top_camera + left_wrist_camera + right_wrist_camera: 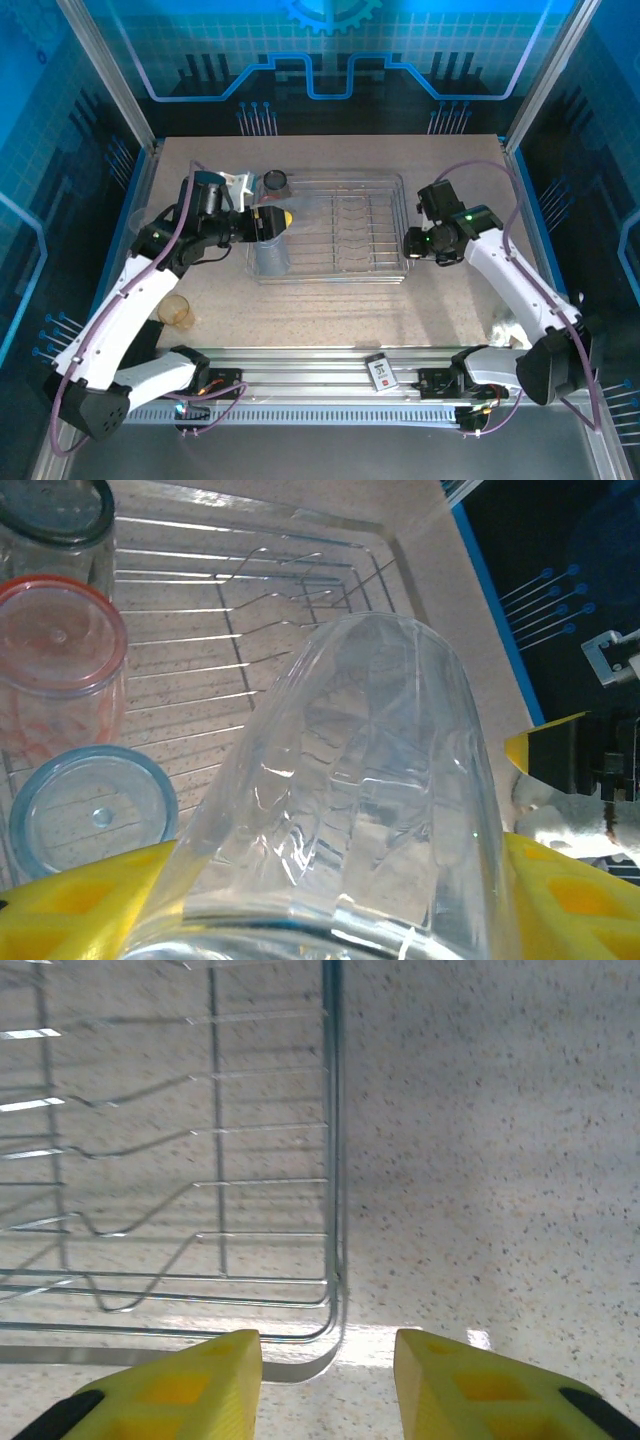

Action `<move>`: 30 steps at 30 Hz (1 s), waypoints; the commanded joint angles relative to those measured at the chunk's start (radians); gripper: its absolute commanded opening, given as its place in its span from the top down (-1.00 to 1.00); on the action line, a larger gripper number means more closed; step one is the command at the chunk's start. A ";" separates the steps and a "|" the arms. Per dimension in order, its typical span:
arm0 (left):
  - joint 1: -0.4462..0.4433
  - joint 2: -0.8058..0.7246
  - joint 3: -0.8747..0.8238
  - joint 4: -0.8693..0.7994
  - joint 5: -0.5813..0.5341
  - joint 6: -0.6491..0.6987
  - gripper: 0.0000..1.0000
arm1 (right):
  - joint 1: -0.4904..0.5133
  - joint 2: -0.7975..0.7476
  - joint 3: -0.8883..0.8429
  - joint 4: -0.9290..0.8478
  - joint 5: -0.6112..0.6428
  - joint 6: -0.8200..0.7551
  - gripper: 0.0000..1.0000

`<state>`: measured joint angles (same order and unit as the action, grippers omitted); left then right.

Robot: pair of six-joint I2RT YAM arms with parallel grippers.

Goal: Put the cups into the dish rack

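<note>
Top view: the left gripper (268,222) is clamped on the clear cup (271,252) over the left end of the dish rack (345,190). Both arms are about equally near.
Left wrist: the clear cup's (370,780) long axis runs straight out along the fingers (70,900). Bare rack wire is beyond, and the pink cup (60,660) and blue cup (90,810) sit to the left.
Right wrist: the right gripper (328,1385) has its jaws partly apart and empty, just off the rack's corner.

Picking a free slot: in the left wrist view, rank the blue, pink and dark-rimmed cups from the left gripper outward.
1. Blue cup, lower left, beside the left gripper holding the clear cup.
2. Pink cup, mid-left.
3. Dark-rimmed cup, top left.
</note>
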<state>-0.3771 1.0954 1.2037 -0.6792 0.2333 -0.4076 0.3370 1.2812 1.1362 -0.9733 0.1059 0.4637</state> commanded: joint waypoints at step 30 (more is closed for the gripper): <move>-0.075 0.126 0.154 -0.187 -0.175 0.079 0.53 | 0.054 0.194 -0.034 0.003 0.044 -0.033 0.87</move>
<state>-0.4446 1.2179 1.3067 -0.8494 0.0814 -0.3553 0.3622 1.4666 1.1099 -0.9478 0.1322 0.4290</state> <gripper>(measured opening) 0.659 0.072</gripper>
